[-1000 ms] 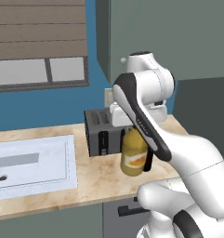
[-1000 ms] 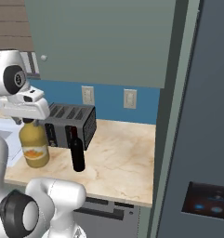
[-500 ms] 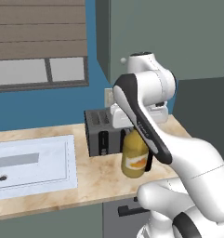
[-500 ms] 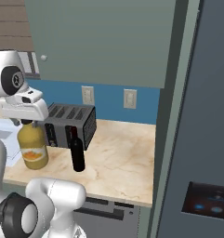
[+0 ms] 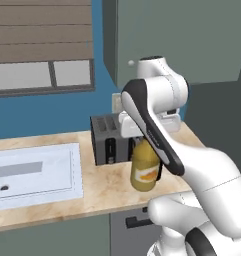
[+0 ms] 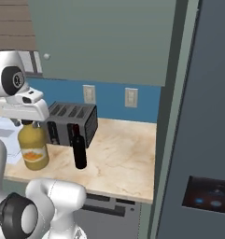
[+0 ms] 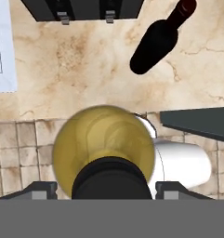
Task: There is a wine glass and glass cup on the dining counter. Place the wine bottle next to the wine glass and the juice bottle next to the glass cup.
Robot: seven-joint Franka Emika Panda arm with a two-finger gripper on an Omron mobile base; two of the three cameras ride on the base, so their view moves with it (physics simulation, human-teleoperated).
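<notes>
The gripper (image 7: pixel 106 189) holds the juice bottle (image 6: pixel 33 150) by its neck. The wine bottle (image 6: pixel 79 149) stands beside the toaster (image 6: pixel 71 123).

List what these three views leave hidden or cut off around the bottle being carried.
- Juice bottle: in the left base view the arm covers its right side and neck; in the right base view the hand hides its cap.
- Fingers: the hand view's bottom edge cuts them off, so contact with the black cap is not plain.
- Wine bottle: its label is too dark to read.
- Toaster: cropped by the hand view's top edge.
</notes>
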